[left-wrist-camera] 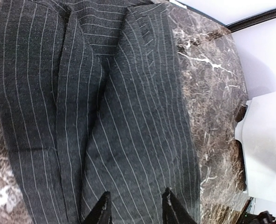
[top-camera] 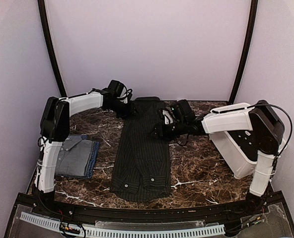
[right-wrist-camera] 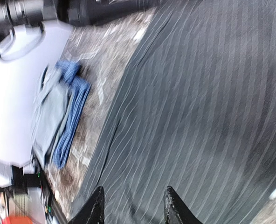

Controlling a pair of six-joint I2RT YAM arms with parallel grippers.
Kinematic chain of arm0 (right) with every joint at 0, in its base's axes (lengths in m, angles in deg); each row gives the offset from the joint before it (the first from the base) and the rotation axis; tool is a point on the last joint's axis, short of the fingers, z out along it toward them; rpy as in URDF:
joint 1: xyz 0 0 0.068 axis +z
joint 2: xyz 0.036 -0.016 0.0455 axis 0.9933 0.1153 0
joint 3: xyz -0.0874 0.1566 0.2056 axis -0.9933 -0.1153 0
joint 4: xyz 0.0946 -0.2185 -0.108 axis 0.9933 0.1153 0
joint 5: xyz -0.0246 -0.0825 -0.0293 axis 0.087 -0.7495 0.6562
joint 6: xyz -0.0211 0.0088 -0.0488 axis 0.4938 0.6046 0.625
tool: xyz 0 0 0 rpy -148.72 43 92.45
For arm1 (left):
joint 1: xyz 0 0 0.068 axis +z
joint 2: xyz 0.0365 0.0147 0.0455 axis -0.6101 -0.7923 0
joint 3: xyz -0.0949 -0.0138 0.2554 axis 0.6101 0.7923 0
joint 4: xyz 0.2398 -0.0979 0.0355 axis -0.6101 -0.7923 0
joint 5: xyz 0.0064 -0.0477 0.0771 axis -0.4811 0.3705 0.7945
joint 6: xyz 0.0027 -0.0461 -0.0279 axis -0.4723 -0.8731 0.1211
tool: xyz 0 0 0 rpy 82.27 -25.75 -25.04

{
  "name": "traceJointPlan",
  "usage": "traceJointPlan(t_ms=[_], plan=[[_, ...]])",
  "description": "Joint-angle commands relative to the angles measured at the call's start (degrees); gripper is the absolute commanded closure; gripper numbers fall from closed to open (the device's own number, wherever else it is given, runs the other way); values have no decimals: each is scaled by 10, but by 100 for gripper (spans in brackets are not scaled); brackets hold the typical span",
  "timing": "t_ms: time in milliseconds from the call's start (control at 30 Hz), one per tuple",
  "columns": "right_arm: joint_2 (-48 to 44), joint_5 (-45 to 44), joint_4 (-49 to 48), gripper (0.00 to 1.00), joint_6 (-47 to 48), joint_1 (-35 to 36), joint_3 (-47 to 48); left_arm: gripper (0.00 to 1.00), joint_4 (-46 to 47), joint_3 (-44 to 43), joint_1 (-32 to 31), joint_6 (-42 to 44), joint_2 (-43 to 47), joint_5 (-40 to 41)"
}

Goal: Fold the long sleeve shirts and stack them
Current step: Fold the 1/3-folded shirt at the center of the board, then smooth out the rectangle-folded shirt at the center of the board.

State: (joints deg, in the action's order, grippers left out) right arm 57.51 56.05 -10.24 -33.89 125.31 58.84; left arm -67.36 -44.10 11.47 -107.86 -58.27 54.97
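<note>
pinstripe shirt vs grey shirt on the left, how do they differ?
The pinstripe shirt is charcoal and striped; grey shirt is plain and paler. Pinstripe shirt lies as a long strip mid-table; grey shirt is folded compact. Grey shirt sits on a blue shirt; pinstripe shirt lies on the bare table. Both lie flat.

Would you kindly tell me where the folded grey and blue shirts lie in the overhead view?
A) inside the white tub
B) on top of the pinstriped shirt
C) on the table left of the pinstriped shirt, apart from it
C: the top view shows the grey shirt lying on the blue shirt at the left side of the table, with bare marble between them and the pinstriped shirt.
</note>
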Motion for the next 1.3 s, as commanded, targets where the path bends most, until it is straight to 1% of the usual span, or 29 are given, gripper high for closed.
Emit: traceJointPlan(t_ms=[0, 67, 100, 133, 233, 267, 400, 467, 567, 667, 800, 1033, 1200, 1267], plan=[[-38, 2, -33, 60, -23, 42, -87, 64, 34, 112, -3, -2, 131, -9], [-52, 2, -39, 60, -33, 54, -116, 64, 61, 204, -3, -13, 177, -12], [-61, 0, -40, 60, -36, 60, -128, 64, 70, 226, -3, -17, 208, -16], [-68, -2, -40, 60, -40, 64, -140, 64, 88, 275, -4, -26, 224, -19], [-92, -9, -46, 60, -53, 74, -177, 64, 119, 369, -7, -41, 300, -28], [-99, -8, -50, 60, -58, 75, -189, 64, 129, 413, -10, -47, 313, -28], [-119, -7, -59, 59, -65, 76, -229, 64, 149, 521, -21, -63, 387, -24], [-122, -8, -65, 59, -67, 76, -243, 64, 153, 563, -28, -71, 428, -21], [-111, -10, -69, 59, -66, 76, -248, 65, 154, 619, -48, -82, 462, -11], [-95, -12, -75, 60, -67, 75, -248, 67, 149, 651, -67, -91, 495, 7], [-91, -34, -57, 60, -63, 70, -250, 67, 152, 690, -90, -114, 529, 16], [-128, -70, -23, 60, -52, 37, -274, 68, 145, 714, -125, -138, 552, 19], [-171, -75, 2, 60, -37, 36, -273, 70, 144, 725, -147, -155, 561, 18], [-195, -77, 25, 59, -39, 42, -276, 71, 132, 729, -152, -155, 567, 21]])
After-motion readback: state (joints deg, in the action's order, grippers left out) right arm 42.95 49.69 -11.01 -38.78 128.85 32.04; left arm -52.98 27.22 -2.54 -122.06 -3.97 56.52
